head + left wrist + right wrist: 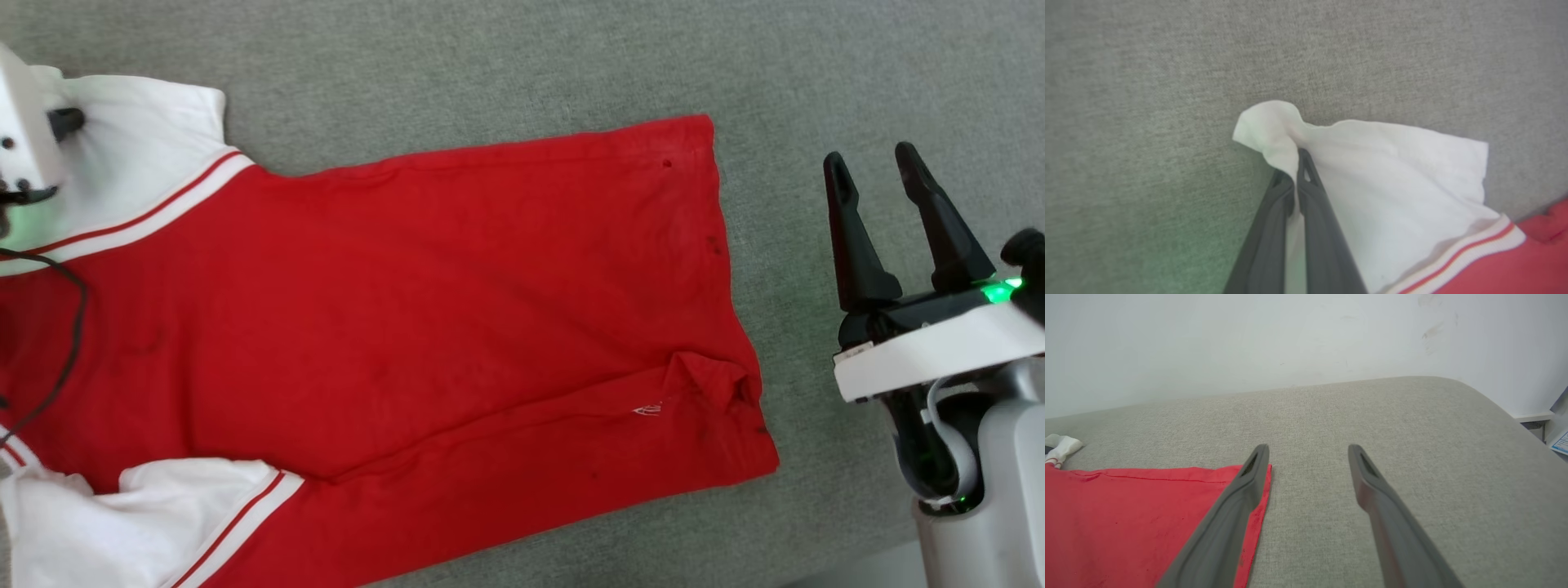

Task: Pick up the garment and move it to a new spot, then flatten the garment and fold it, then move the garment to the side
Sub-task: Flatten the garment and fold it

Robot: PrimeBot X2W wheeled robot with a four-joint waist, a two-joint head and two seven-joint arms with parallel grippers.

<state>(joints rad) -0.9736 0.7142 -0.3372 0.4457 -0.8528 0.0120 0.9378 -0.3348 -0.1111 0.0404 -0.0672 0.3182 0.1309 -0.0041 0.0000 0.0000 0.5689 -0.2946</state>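
Nearest, the right tool (869,157) hangs with its fingers spread wide and nothing between them, just beside the hem of the garment (424,310). The red shirt lies stretched across the grey padded surface (522,65), mostly smooth, though a rumple (710,384) sits by the near hem corner and the near sleeve (163,506) is bunched. Farthest, the left tool (1295,171) is pinched tight on the far sleeve (1392,175). Flattening looks under way; folding and setting aside remain.

Red garment (457,327) on grey cushion (490,65)
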